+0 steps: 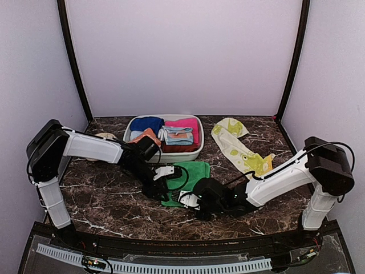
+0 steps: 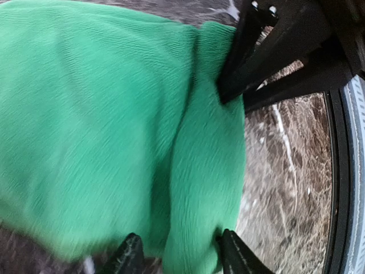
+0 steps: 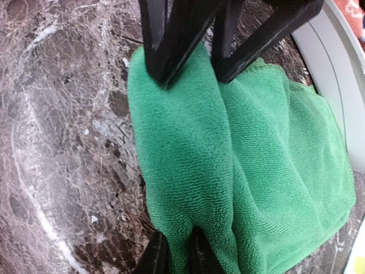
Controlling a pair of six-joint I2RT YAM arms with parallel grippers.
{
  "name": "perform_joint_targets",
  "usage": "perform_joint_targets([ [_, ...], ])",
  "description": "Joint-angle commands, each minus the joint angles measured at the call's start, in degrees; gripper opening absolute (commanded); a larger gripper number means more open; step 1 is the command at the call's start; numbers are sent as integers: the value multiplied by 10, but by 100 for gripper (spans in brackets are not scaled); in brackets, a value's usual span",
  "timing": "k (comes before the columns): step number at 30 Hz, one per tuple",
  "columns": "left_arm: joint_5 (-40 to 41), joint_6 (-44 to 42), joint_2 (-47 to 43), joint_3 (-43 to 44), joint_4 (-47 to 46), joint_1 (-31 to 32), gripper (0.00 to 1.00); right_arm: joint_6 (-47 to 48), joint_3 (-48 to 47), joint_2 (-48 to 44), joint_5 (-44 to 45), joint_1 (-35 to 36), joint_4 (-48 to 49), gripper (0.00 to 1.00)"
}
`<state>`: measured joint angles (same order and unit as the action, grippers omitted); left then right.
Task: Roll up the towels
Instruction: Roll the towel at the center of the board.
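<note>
The bright green towel [image 1: 193, 173] lies on the marble in front of the basin, its near edge turned up into a thick roll [image 2: 205, 171] [image 3: 188, 148]. My left gripper [image 1: 164, 191] [image 2: 182, 257] straddles one end of that roll, fingers half open. My right gripper [image 1: 187, 200] [image 3: 177, 257] is shut on the roll's other end, fingers close together with cloth pinched between. Each gripper shows in the other's wrist view: the right one [image 2: 274, 51], the left one's fingers [image 3: 165, 40]. The cream-white towel with yellow-green shapes [image 1: 236, 145] lies flat at the back right.
A white basin [image 1: 197, 154] [image 3: 325, 51] behind the green towel holds folded blue [image 1: 147, 123], pink [image 1: 185, 125] and orange [image 1: 145, 136] cloths. A small pale round object [image 1: 105, 136] sits behind the left arm. The table's front rail [image 2: 345, 171] runs near the grippers.
</note>
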<state>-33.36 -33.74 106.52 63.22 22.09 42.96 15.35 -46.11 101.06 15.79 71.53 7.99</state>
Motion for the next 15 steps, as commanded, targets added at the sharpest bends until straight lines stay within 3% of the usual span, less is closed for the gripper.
perform_joint_targets([
  [1, 27, -23, -86, -48, -13, -50, 52, -92, 9, 20, -110, -32, -35, 11],
  [4, 46, -55, -127, -80, -22, -60, 59, -153, -3, 32, -201, -70, -55, 11],
  [6, 50, -87, -153, -101, -25, -60, 63, -202, -24, 52, -313, -113, -78, 8],
  [10, 25, -111, -166, -73, 23, -56, 68, -270, -39, 73, -482, -170, -85, 2],
  [15, 24, -116, -156, -48, 51, -1, 70, -338, -22, 64, -587, -205, -52, 2],
])
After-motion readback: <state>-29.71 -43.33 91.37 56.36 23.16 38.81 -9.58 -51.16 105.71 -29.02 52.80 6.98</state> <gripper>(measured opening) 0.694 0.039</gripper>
